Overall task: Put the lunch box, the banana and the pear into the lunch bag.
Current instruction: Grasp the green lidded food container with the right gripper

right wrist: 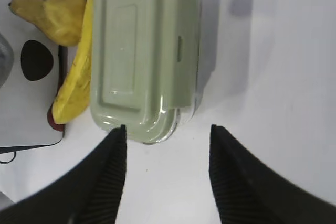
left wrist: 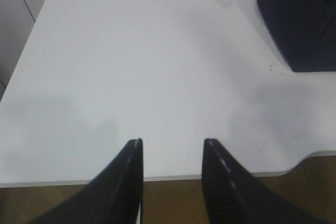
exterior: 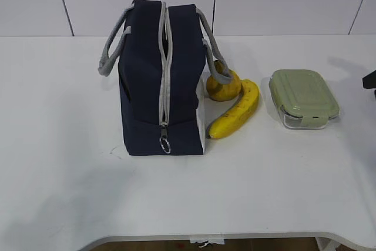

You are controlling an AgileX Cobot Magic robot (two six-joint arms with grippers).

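The navy lunch bag stands on the white table, its grey zipper open with the ring pull low on the near end; a corner of it shows in the left wrist view. The pear sits against the bag's right side. The banana lies beside it. The lunch box with its sage-green lid lies further right. In the right wrist view the lunch box, banana and pear lie ahead. My right gripper is open and empty, just short of the box. My left gripper is open and empty over bare table.
The table's near edge runs just under my left fingertips. A bit of the right arm shows at the exterior view's right edge. The bag's white cartoon panel faces the fruit.
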